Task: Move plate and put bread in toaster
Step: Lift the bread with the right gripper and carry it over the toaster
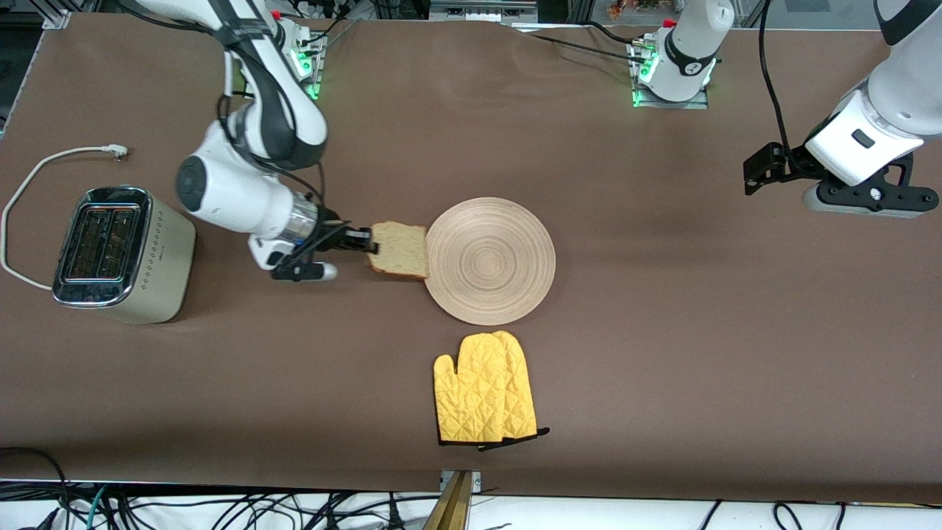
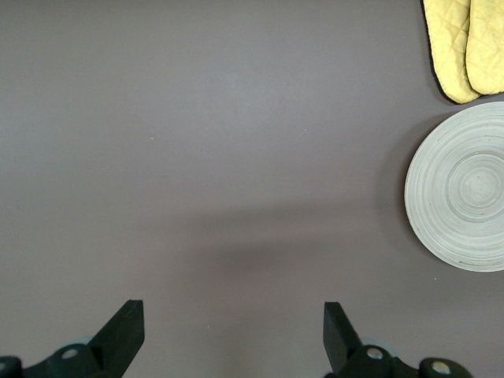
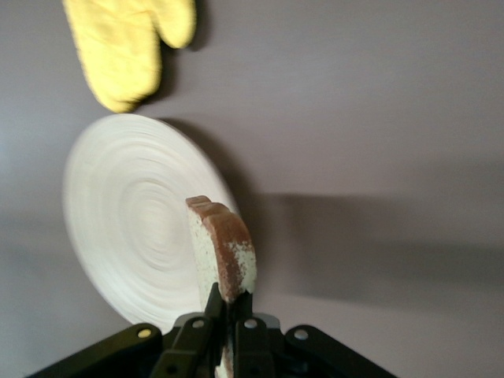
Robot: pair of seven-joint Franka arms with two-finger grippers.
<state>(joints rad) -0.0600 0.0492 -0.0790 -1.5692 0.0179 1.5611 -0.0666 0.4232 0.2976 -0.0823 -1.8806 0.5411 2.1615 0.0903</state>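
My right gripper (image 1: 364, 240) is shut on one edge of the bread (image 1: 399, 249), a pale cream slice with a brown crust held in the air over the plate's rim on the side toward the toaster. In the right wrist view the bread (image 3: 222, 248) stands edge-on between the fingers (image 3: 213, 307). The pale wooden plate (image 1: 491, 260) lies flat mid-table and shows as well in the left wrist view (image 2: 461, 187) and the right wrist view (image 3: 138, 213). The cream toaster (image 1: 121, 254) stands at the right arm's end, slots up. My left gripper (image 2: 234, 329) waits open over bare table at the left arm's end.
A yellow oven mitt (image 1: 486, 398) lies nearer the front camera than the plate. The toaster's white cord (image 1: 29, 177) curls on the table beside it. Brown tabletop (image 1: 699, 294) stretches between the plate and the left arm.
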